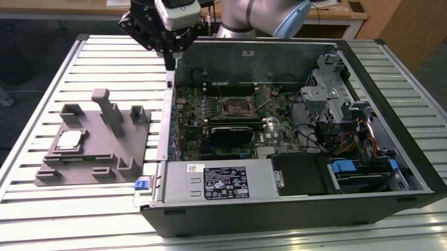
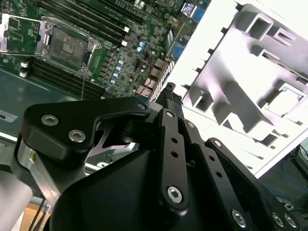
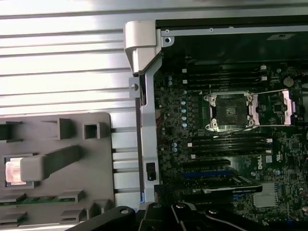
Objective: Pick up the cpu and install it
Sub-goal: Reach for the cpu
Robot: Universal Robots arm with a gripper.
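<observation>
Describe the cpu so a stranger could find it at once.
On the slatted table, at the exterior view's left of the open computer case, lies a grey fixture. In a recess on it sits the cpu: a small flat square with a silvery top, the one shiny thing there.

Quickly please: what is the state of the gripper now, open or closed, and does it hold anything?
Gripper: closed, holding nothing; the cpu lies on the grey fixture.

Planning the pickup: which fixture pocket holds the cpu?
The square pocket on the exterior view's left of the grey fixture: it alone holds the silvery cpu.
</observation>
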